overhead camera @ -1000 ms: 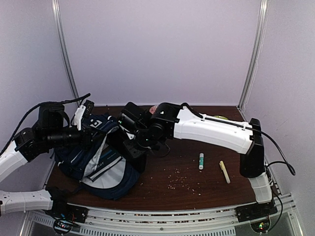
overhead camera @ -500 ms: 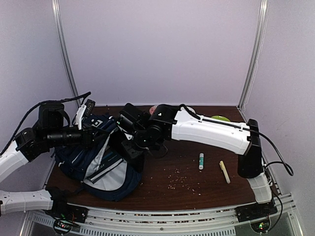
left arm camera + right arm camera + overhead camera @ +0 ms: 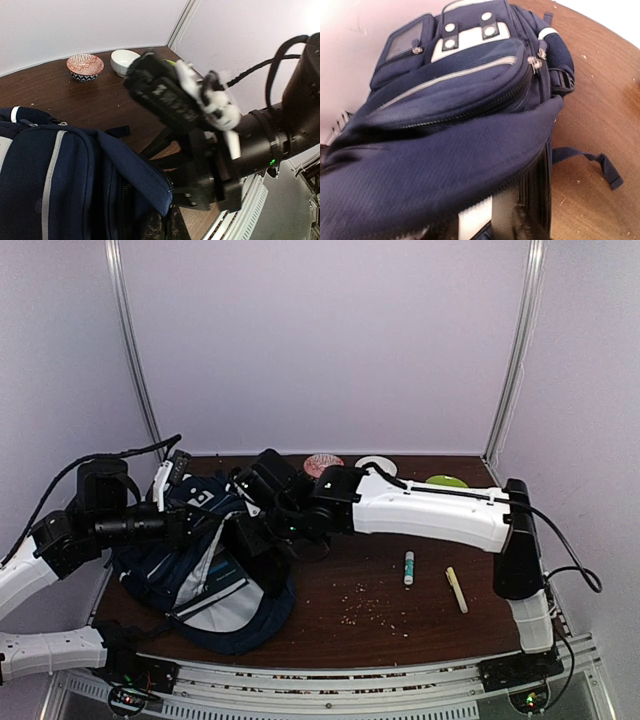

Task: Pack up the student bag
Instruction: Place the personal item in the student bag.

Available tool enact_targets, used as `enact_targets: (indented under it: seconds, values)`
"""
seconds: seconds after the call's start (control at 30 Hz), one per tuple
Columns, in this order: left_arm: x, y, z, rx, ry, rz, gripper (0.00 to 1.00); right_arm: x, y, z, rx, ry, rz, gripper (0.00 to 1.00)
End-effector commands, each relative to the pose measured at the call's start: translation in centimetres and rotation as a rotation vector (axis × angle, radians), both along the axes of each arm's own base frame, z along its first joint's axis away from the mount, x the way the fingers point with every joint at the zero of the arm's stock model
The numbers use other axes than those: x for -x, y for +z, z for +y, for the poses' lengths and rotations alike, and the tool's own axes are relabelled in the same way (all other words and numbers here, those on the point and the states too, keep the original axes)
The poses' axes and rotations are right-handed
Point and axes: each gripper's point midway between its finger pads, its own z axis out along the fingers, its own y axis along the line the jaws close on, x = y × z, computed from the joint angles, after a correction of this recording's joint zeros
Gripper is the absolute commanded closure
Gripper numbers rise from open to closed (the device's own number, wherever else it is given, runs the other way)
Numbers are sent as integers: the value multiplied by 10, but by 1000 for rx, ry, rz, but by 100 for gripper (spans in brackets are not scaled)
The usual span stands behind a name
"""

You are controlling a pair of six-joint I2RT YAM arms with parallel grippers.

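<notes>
The student bag [image 3: 205,575] is navy blue with white patches and lies on the left of the table; it also shows in the left wrist view [image 3: 55,170] and the right wrist view [image 3: 455,100]. My left gripper [image 3: 193,522] is shut on the rim of the bag's opening [image 3: 167,227] and holds the fabric up. My right gripper [image 3: 262,530] is shut on a flat black case [image 3: 273,560], also in the left wrist view [image 3: 215,187]. It holds the case at the bag's mouth, its glossy end [image 3: 517,210] under the raised flap. The right fingers are mostly hidden by the flap.
A white-and-green glue stick [image 3: 408,567] and a yellow pen [image 3: 456,590] lie right of centre, with crumbs [image 3: 370,605] nearby. A red patterned bowl [image 3: 322,463], a white bowl [image 3: 376,465] and a green lid [image 3: 445,481] sit along the back edge. A loose bag strap [image 3: 590,162] lies on the wood.
My right gripper has moved slightly forward with the black case, closer into the bag's mouth. The bag's flap has risen slightly. The bowls at the back are now uncovered.
</notes>
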Motion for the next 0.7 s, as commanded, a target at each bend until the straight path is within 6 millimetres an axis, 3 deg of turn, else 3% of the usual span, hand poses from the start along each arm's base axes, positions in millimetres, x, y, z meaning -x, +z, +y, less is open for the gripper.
enact_targets:
  seconds: [0.0, 0.23, 0.27, 0.3, 0.43, 0.53, 0.67]
  values:
    - [-5, 66, 0, 158, 22, -218, 100, 3, 67, -11, -188, 1, -59, 57]
    - [-7, 68, 4, 150, 48, -233, 100, 25, 70, -48, -231, 24, -40, 42]
    - [-7, 68, 5, 150, 48, -234, 100, 28, 59, -54, -230, 23, -36, 39]
    - [-6, 68, 5, 151, 47, -236, 100, 33, 60, -62, -263, 31, -41, 36]
    - [-3, 71, 4, 156, 28, -243, 100, 44, 15, -75, -283, 49, 19, 23]
    - [-1, 73, 2, 163, 17, -246, 100, 43, -14, -74, -276, 24, 60, 21]
    - [0, 75, 0, 174, 4, -245, 100, 34, -32, -61, -295, -12, 93, 21]
